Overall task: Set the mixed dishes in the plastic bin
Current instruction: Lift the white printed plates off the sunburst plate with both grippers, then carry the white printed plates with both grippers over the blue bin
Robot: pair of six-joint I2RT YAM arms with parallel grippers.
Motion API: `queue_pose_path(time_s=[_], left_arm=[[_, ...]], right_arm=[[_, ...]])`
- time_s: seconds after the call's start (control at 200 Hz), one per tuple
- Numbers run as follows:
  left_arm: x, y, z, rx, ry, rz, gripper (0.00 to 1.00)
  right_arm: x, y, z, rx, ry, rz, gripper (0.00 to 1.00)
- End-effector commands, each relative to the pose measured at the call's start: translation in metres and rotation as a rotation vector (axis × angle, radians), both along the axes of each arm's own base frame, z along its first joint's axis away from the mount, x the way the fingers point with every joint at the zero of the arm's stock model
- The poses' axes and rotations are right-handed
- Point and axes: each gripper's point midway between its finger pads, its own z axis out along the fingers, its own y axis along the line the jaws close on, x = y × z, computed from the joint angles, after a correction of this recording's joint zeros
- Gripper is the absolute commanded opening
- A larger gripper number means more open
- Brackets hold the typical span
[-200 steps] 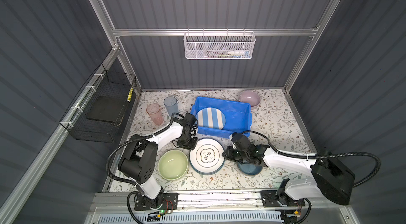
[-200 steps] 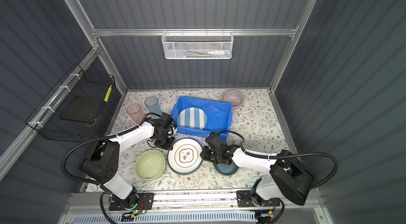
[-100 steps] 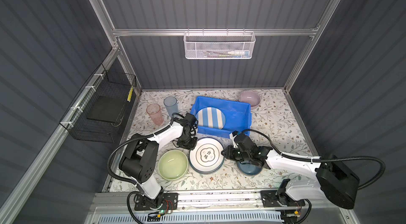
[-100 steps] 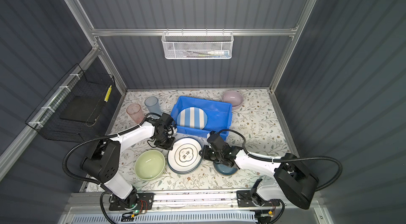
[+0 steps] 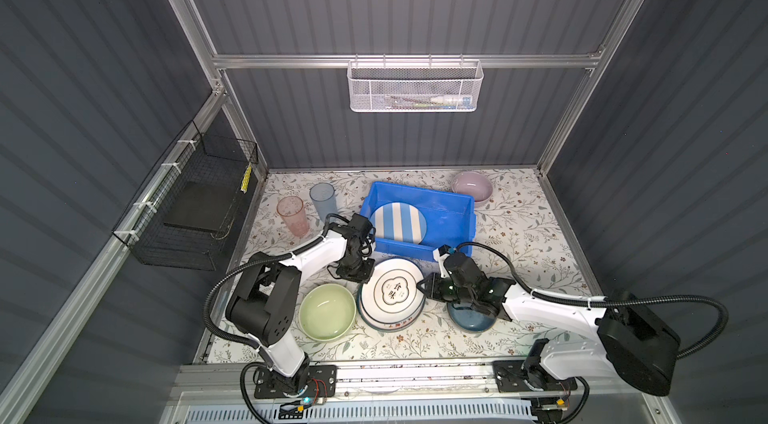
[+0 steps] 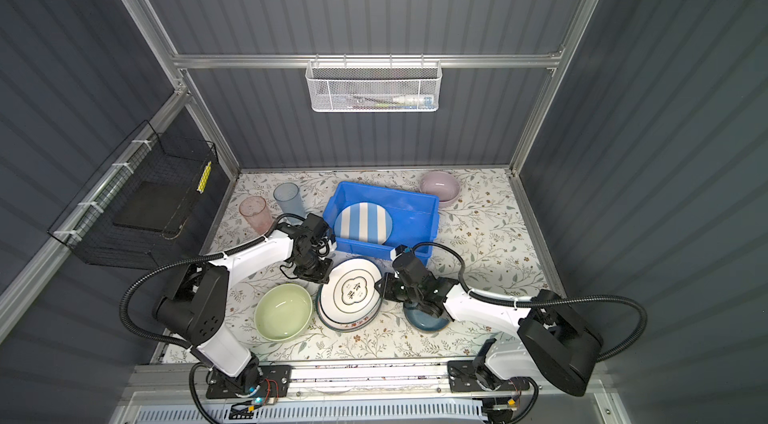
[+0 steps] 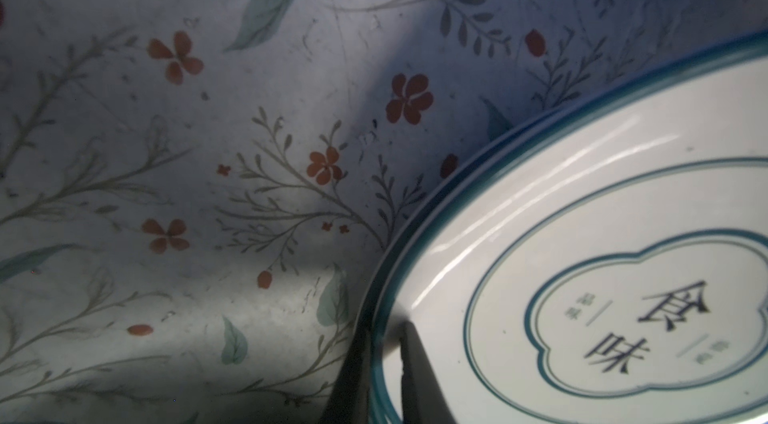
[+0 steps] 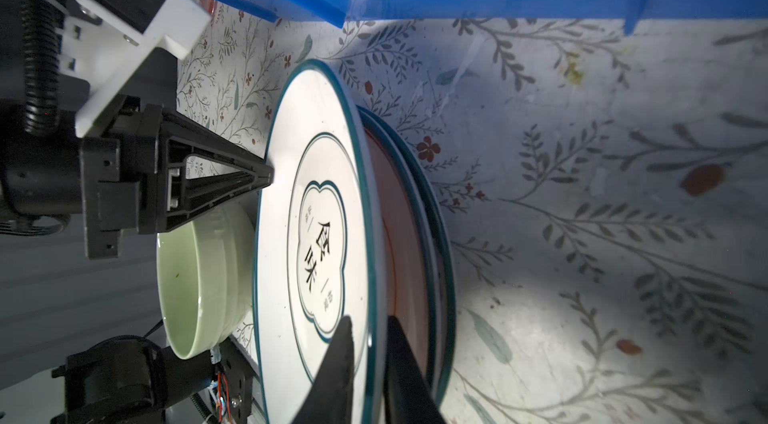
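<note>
Pink tumbler (image 5: 292,214), blue tumbler (image 5: 322,199): translucent, stood upright on floral mat (image 5: 519,230), left of bin (image 5: 451,220). Left gripper (image 5: 369,277) nearly closed, pinched glossy white plate (image 5: 390,291) rim. Green bowl (image 5: 327,311), round, glazed, sat just beside. White plate tilted over lower plate (image 5: 390,324), near bin's front wall. Striped plate (image 5: 398,222) lay flat inside blue plastic bin. Right gripper (image 5: 420,286) nearly closed, clamped opposite rim. Blue bowl (image 5: 469,320) right of stack. Pink bowl (image 5: 472,187) at bin's far right corner.
</note>
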Motion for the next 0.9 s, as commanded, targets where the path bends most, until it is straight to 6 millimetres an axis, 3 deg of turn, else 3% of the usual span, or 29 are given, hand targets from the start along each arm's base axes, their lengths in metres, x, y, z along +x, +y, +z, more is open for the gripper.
queue_pose_path(time_s=[0.0, 0.435, 0.771, 0.896], left_arm=[[-0.006, -0.015, -0.001, -0.057, 0.027, -0.005, 0.15], [0.004, -0.025, 0.034, -0.121, -0.032, 0.005, 0.29], [0.020, -0.012, 0.073, -0.077, -0.132, 0.065, 0.42], [0.031, -0.005, 0.091, -0.063, -0.194, 0.106, 0.47]], right_arm=[[0.006, 0.011, 0.022, 0.043, -0.036, 0.019, 0.11], [0.001, -0.005, 0.016, 0.004, 0.030, 0.010, 0.05], [0.005, -0.010, 0.050, 0.004, -0.051, 0.097, 0.05], [0.010, -0.020, 0.062, -0.003, -0.080, 0.104, 0.05]])
